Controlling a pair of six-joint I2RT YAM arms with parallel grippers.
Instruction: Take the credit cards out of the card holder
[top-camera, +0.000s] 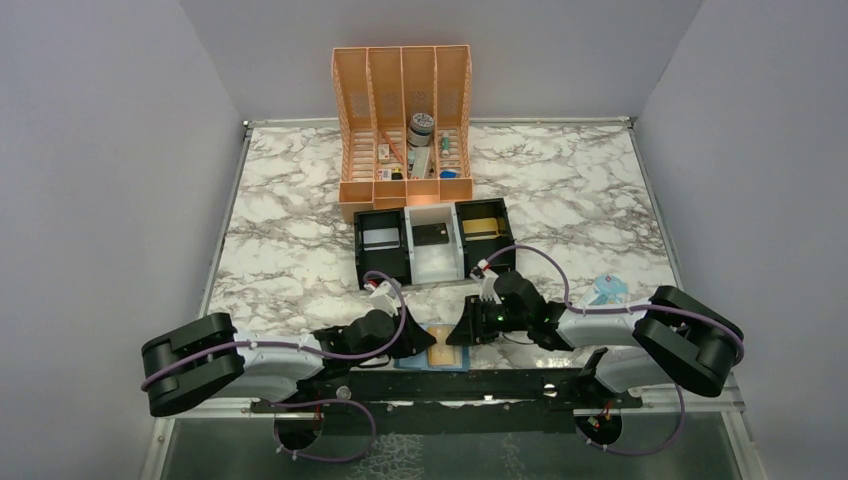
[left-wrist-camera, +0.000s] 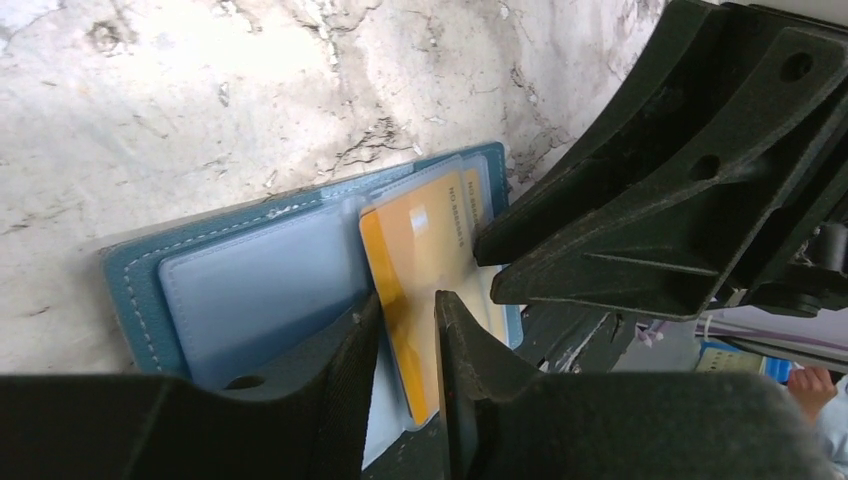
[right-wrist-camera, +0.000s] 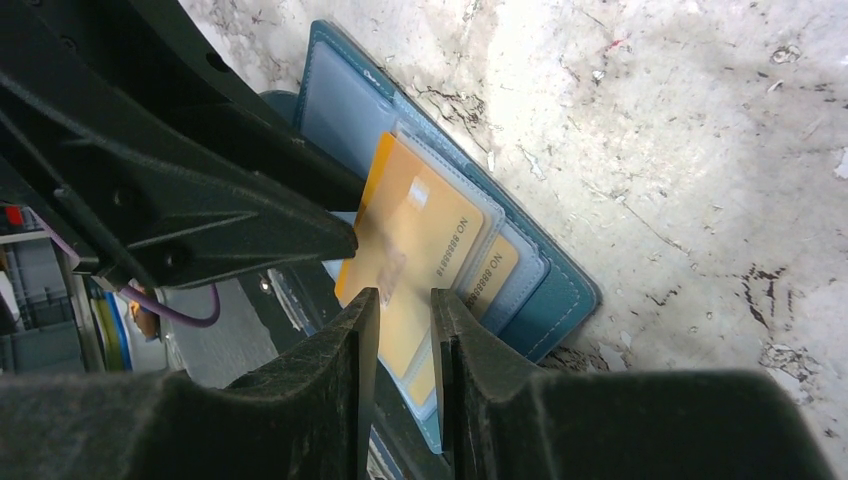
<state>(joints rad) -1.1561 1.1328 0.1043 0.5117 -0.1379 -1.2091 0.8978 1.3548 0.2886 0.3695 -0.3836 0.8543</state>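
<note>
At the near counter (left-wrist-camera: 200, 80) edge, my left pincer (left-wrist-camera: 408, 325) and right pincer (right-wrist-camera: 397, 305) stand narrow over the open card holder (left-wrist-camera: 130, 290); cannot tell if either grips. One credit card (left-wrist-camera: 420, 225) sits in its pocket with only its edge out. Step: extraction. Next: pin holder, slide card clear.

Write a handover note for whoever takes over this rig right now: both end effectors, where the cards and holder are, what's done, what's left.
Left end effector: jaws a narrow gap apart, tips down at the barely-out gold card; no grip shows.
Right end effector: also narrowly open, at the same card from the other side.
Card holder: lies open and flat under both end effectors.
Done: a stowed gold card lies in the tray's right compartment in the top view; one card has only its edge out.
Left: pull that card free, then the pocketed card beneath it.
</note>
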